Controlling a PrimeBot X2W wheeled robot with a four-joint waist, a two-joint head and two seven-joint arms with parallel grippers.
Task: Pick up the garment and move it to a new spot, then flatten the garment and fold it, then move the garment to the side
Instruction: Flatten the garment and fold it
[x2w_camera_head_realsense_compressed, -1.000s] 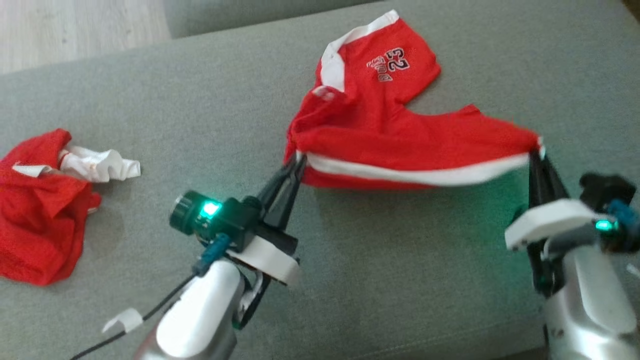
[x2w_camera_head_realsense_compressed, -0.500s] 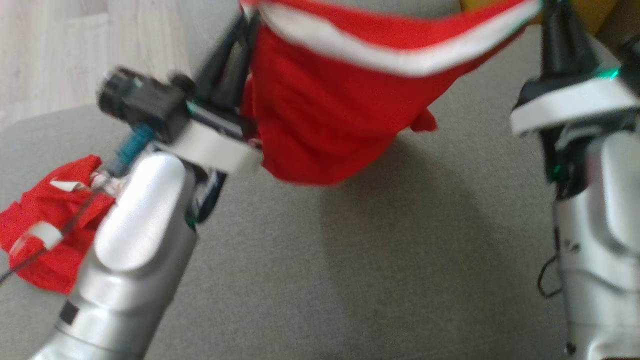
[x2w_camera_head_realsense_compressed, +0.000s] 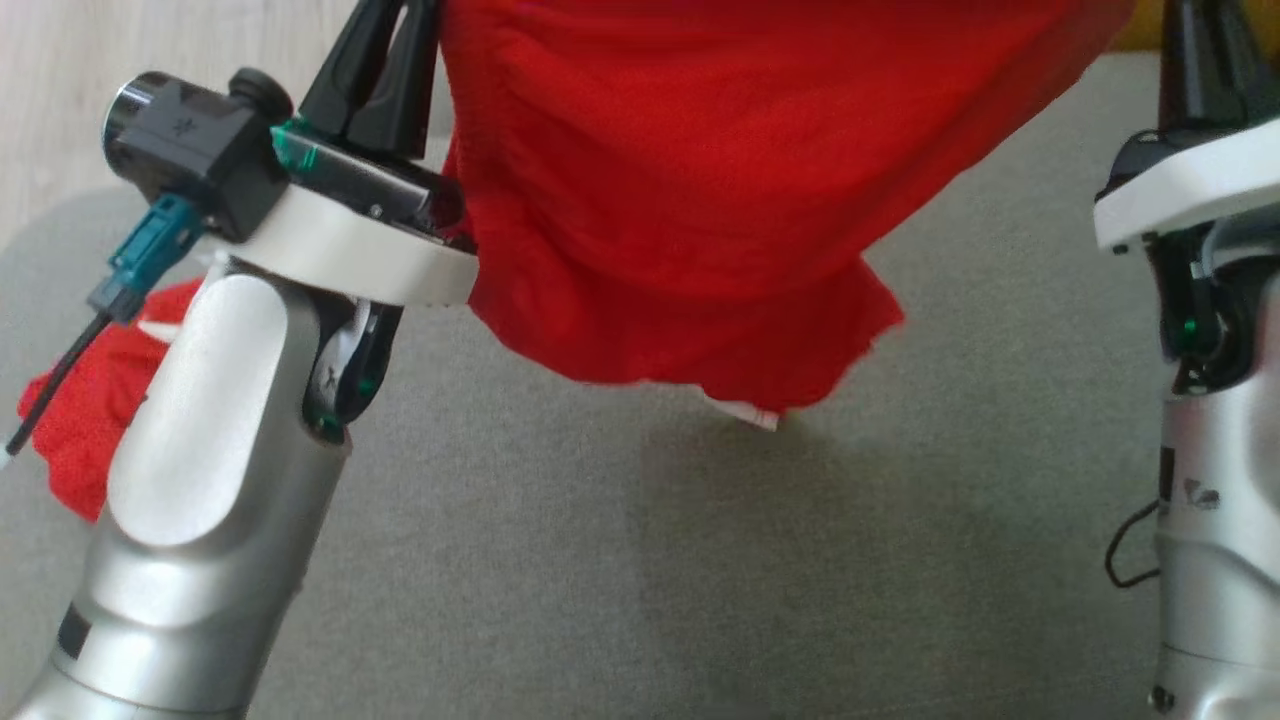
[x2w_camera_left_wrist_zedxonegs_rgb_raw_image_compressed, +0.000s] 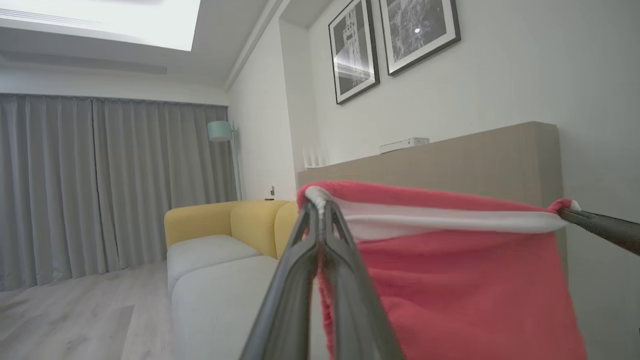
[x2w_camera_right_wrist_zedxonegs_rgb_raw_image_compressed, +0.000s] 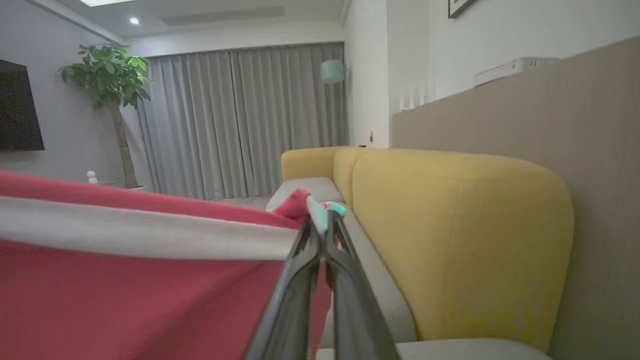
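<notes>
Two grips: left gripper (x2w_camera_left_wrist_zedxonegs_rgb_raw_image_compressed: 318, 207) and right gripper (x2w_camera_right_wrist_zedxonegs_rgb_raw_image_compressed: 322, 217), fingers closed, clamp the garment (x2w_camera_head_realsense_compressed: 700, 180) by its white hem. Left forearm (x2w_camera_head_realsense_compressed: 200, 480) partly hides a red cloth (x2w_camera_head_realsense_compressed: 75, 450).

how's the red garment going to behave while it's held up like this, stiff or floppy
Probably very floppy: the garment sags in folds between the left gripper and right gripper. Likely light, since thin fingertip pinches on its white band hold it. It may swing and bunch when set on the cushion.

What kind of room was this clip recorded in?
Most likely a home living room: a yellow-backed sofa, floor-length grey curtains, a potted tree and framed pictures on the wall.
</notes>
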